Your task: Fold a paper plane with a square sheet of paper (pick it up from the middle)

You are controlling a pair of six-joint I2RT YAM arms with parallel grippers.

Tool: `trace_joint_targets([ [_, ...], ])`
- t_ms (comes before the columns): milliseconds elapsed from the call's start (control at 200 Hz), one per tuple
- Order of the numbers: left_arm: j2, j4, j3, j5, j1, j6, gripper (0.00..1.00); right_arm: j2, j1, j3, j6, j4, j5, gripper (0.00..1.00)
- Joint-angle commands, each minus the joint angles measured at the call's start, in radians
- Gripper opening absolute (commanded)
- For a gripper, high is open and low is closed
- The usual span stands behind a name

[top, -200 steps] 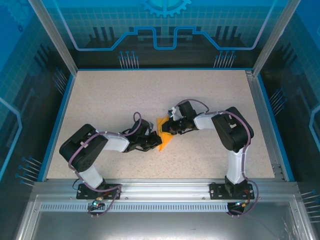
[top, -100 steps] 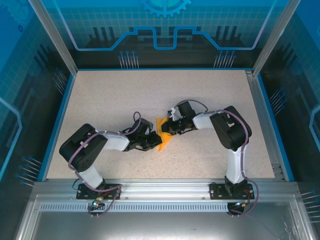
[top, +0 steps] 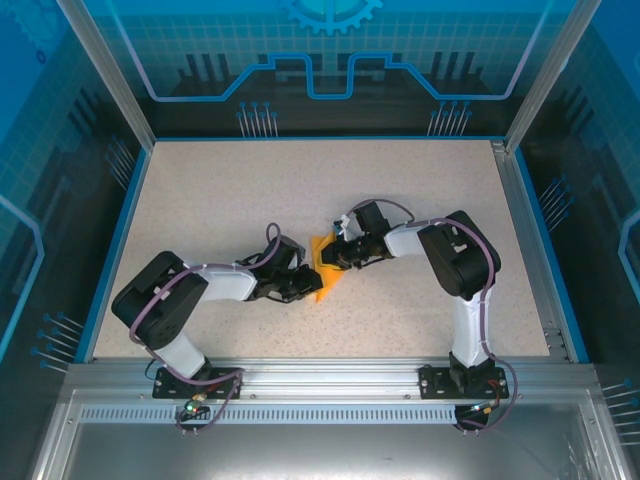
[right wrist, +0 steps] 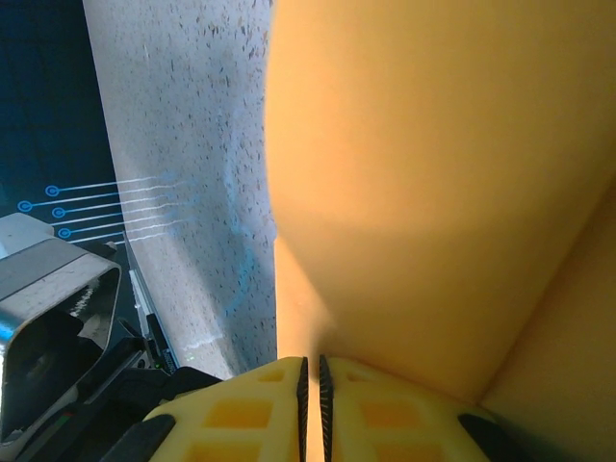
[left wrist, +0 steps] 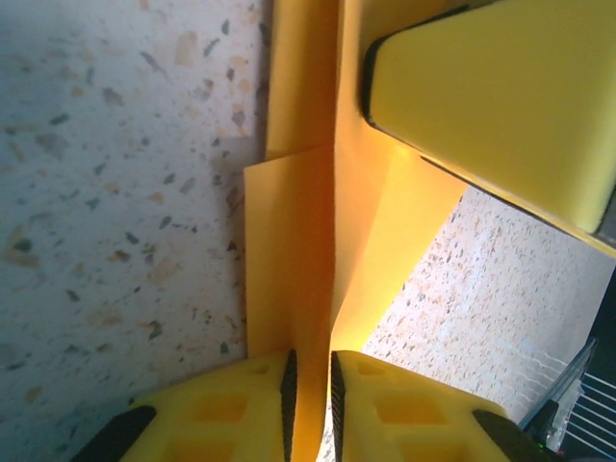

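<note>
Count: one left gripper [left wrist: 310, 385], one right gripper [right wrist: 310, 383], one orange-yellow creased paper sheet [left wrist: 306, 241].
Left grip: yellow pads almost closed, with the sheet's edge between them.
Right grip: pads a sliver apart, clamped on the sheet from the right.
Sheet location: mid-table between both grippers, on the speckled beige tabletop [top: 200, 200].

White-black arms [top: 225, 285], perhaps purple cables [top: 390, 204], yellow fingers [left wrist: 221, 414]

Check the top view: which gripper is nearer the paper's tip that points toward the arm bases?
Left. The left gripper has its slightly open fingers around the folded orange paper right beside that near tip; the right gripper pinches it further up, toward the far end.
</note>
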Motion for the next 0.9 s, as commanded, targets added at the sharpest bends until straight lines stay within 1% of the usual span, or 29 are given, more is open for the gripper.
trace_joint_targets([
  [0,-0.026,-0.081,0.013,-0.015,0.009,0.036,0.21,0.052,0.004,-0.009,0.002,-0.037,0.048,0.15],
  [140,-0.005,-0.098,0.029,-0.017,0.008,0.045,0.17,0.049,0.005,-0.011,0.004,-0.034,0.048,0.15],
  [375,0.017,-0.120,0.017,-0.031,0.008,0.014,0.03,0.049,0.005,-0.009,0.000,-0.048,0.057,0.15],
  [495,0.020,-0.141,0.004,-0.034,0.009,-0.013,0.01,0.057,0.006,-0.005,-0.007,-0.063,0.066,0.15],
  [595,0.011,-0.109,-0.026,-0.027,0.009,-0.026,0.01,0.057,0.008,-0.007,-0.007,-0.062,0.064,0.15],
  [660,0.009,-0.117,-0.028,-0.033,0.010,-0.026,0.01,0.053,0.007,-0.009,-0.003,-0.058,0.062,0.16],
  [850,0.029,-0.111,-0.024,-0.013,0.011,-0.058,0.00,-0.006,0.003,-0.016,0.002,-0.043,0.066,0.17],
  [895,0.035,-0.107,-0.027,-0.015,0.013,-0.071,0.00,-0.014,0.002,-0.011,-0.003,-0.045,0.051,0.17],
])
